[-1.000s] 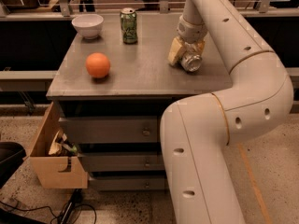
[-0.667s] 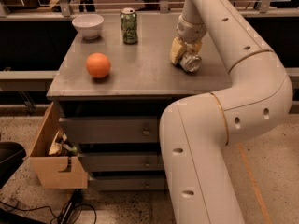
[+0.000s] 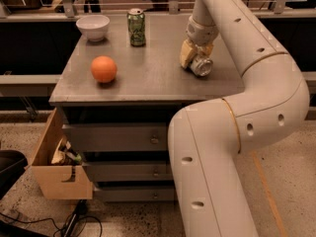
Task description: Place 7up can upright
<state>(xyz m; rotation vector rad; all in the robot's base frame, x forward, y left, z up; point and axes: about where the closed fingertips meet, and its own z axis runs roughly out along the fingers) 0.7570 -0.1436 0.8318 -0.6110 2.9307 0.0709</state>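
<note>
— Since you asked for a count, item one: tool (image 3: pixel 197 62), near the right edge of the tabletop (image 3: pixel 148 83), toward the far right corner. Its fingers are around the 7up can (image 3: pixel 202 66).
— Condition of the can?
— Tilted, with its shiny end turned toward the front edge, so not upright. It rests on the tabletop.
— Progress?
— Grasp: not yet done. Left for you, by my judgement: close the fingers, turn the can on end, set it down, spread the fingers, withdraw.
— Other stock?
— Green can (image 3: pixel 136 27), upright, at the far edge. White bowl (image 3: pixel 93 26), far left corner. Orange (image 3: pixel 103 69), toward the left edge. All are well apart from the tool.
— Change against a second ago?
— Next to none. Tool and can sit at the same spot with the same tilt, with at most a slight shift. Bowl, green can and orange are unmoved.
</note>
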